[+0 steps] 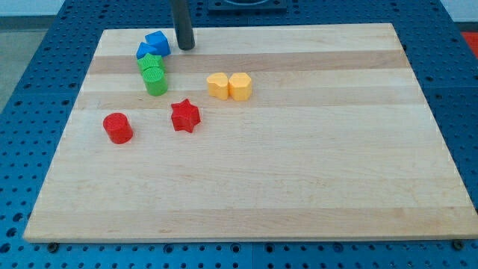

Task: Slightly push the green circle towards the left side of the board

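Note:
The green circle [155, 81] sits on the wooden board [299, 172] at the upper left, touching a second green block [150, 63] just above it. Two blue blocks [153, 45] lie above the green ones, close together. My tip [184, 47] is at the view's top, just right of the blue blocks and up and to the right of the green circle, not touching it.
A red circle [118, 128] lies lower left of the green circle and a red star [184, 116] lower right. Two yellow blocks [229, 86] sit side by side to the right. Blue perforated table surrounds the board.

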Robot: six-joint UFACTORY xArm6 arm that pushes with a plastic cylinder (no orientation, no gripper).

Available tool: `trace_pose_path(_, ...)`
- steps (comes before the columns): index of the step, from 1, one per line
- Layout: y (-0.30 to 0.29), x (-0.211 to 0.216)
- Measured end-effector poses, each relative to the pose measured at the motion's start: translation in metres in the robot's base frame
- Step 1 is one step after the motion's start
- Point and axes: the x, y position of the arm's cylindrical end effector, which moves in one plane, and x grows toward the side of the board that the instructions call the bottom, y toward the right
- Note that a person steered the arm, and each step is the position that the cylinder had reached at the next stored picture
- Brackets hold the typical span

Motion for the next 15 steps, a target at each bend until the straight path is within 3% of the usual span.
trace_pose_path(4,-0.052,-0.029)
trace_pose_path(5,-0.042,-0.028)
trace_pose_path(6,-0.004,-0.012)
trace_pose_path(8,0.005,0.058)
trace_pose_path(12,-0.028,0.082)
trace_pose_path(13,-0.007,0.082)
trace_pose_path(15,0.018,0.121)
